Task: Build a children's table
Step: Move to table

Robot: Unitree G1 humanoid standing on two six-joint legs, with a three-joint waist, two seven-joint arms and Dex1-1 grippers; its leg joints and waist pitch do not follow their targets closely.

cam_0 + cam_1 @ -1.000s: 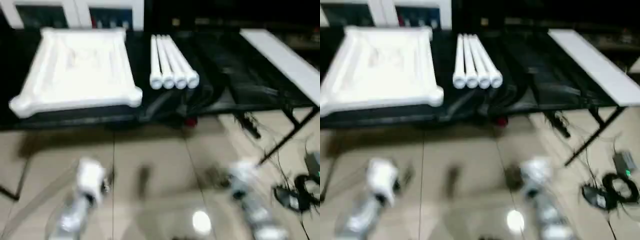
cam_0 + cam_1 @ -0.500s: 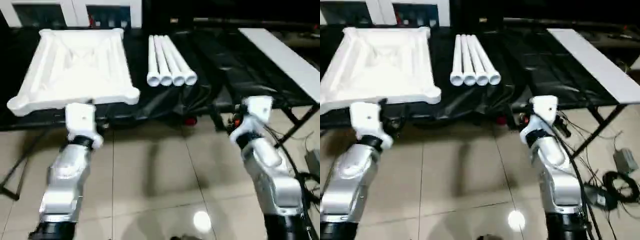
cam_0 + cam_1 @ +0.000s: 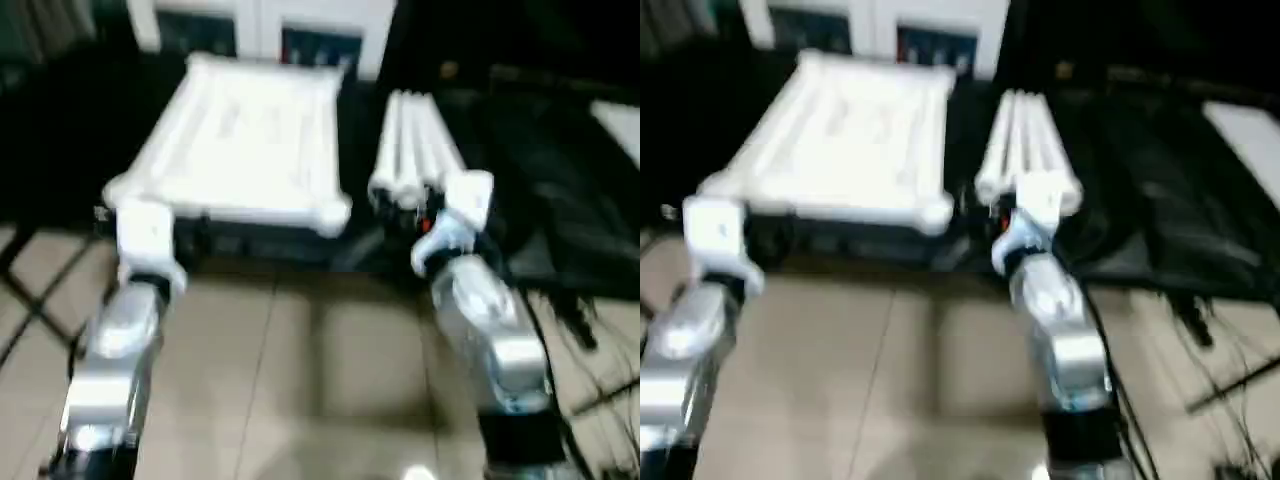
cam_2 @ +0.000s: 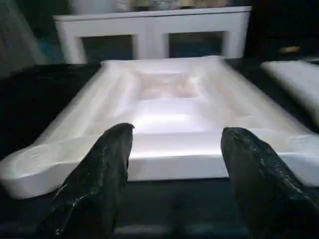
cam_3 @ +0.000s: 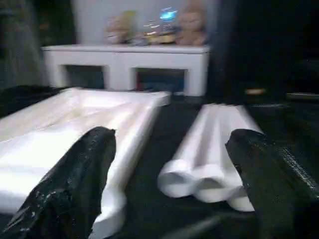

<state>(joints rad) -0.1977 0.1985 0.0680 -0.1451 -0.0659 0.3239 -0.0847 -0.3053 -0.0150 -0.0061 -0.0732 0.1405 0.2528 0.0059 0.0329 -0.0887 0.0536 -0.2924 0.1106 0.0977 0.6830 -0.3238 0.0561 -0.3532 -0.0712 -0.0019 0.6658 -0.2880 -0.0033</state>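
a: how many pieces are on the black-sheeted worktable (image 3: 560, 200)?

b: one white tabletop (image 3: 245, 140) and a bundle of white tube legs (image 3: 410, 150) lying side by side. the head views are blurred, so i cannot count the tubes there for certain; in the right wrist view three round ends show clearly at the near end of the bundle (image 5: 207, 149).

a: and the arms?

b: two silver forearms. the left gripper (image 4: 174, 154) is released, its two black fingers (image 4: 99, 179) spread wide with nothing between them. the right gripper (image 5: 169, 169) is released too, fingers (image 5: 75, 184) wide apart and empty.

a: where does the tabletop sit?

b: on the left part of the worktable, its near edge close to the table's near edge. the left gripper is just in front of that near edge, pointing at it, not touching as far as i can tell.

a: how does it look?

b: white plastic, rectangular, with a raised rim, a recessed middle with stepped ridges, and rounded bulges at the corners (image 4: 25, 169). it lies flat.

a: the legs?

b: to the right of the tabletop, apart from it by a strip of black sheet, running from near to far, touching one another. the right gripper is just in front of their near ends.

a: anything behind?

b: a white shelf unit (image 4: 149, 35) beyond the far edge of the worktable, with small blurred items on top (image 5: 154, 25).
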